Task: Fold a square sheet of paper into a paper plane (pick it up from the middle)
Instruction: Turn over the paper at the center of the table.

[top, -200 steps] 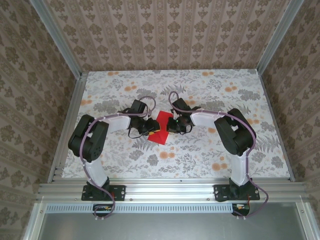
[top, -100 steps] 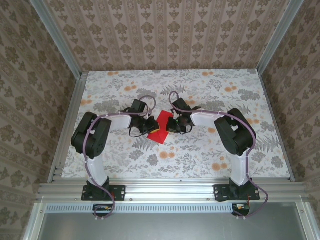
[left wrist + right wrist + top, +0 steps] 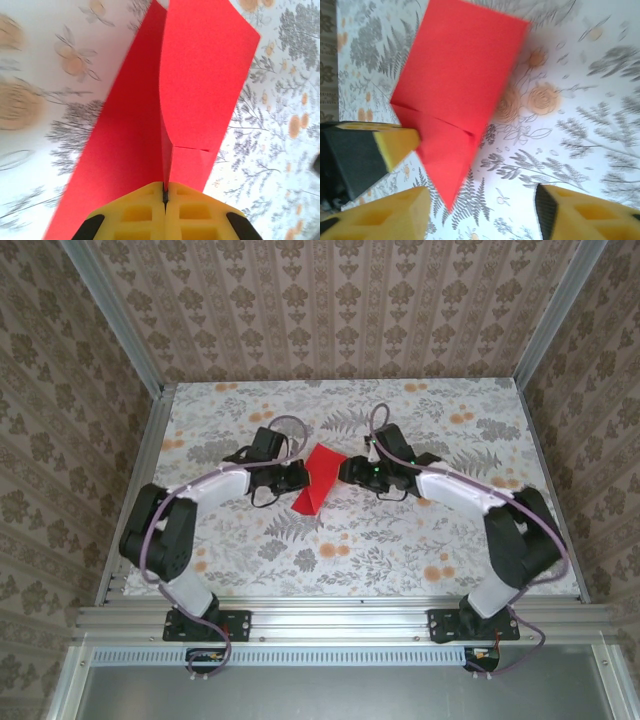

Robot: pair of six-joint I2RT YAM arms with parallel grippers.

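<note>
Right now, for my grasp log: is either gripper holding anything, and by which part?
The left gripper pinches the red paper at one end of its crease; the right gripper is open.

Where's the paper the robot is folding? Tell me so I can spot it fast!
Look at the flowery table, then at its middle, where the two black arms nearly meet. There, pinched in the shut left gripper and beside the open right gripper, is the red paper, creased and partly folded. It is plain bright red, while the table around it is pale with grey and orange flowers.
</note>
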